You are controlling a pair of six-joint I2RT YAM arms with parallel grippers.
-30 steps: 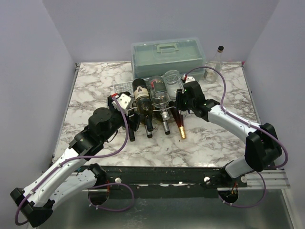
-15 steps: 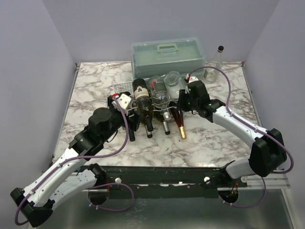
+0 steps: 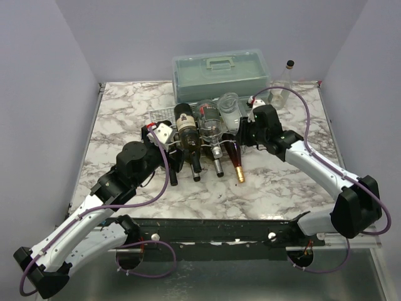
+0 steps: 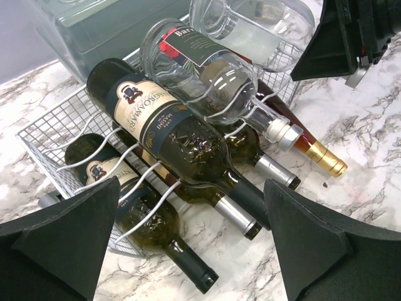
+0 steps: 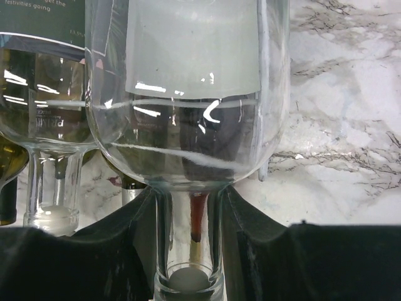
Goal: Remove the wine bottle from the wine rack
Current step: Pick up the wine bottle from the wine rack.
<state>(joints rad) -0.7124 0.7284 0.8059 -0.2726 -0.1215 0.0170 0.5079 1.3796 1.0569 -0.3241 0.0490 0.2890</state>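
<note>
The white wire wine rack (image 3: 159, 115) (image 4: 55, 128) lies mid-table with several bottles on it, necks toward me. My right gripper (image 3: 245, 130) (image 5: 188, 216) is shut on the neck of a clear wine bottle (image 3: 229, 103) (image 5: 191, 94) with a frosted white label, at the rack's right end. Its black fingers (image 5: 116, 251) press both sides of that neck. My left gripper (image 3: 160, 134) (image 4: 191, 188) is open at the rack's front left, above a green bottle (image 4: 128, 210) and touching nothing. A dark bottle with a cream label (image 4: 166, 128) lies beside it.
A grey-green plastic case with a handle (image 3: 220, 71) stands right behind the rack. A small clear bottle (image 3: 285, 80) stands upright at the back right. A red bottle with a gold capsule (image 4: 322, 157) lies under the held bottle. Another clear bottle (image 4: 210, 72) rests on top.
My right gripper has shifted a little to the right, with the clear bottle's neck in it. The left arm has not moved.
</note>
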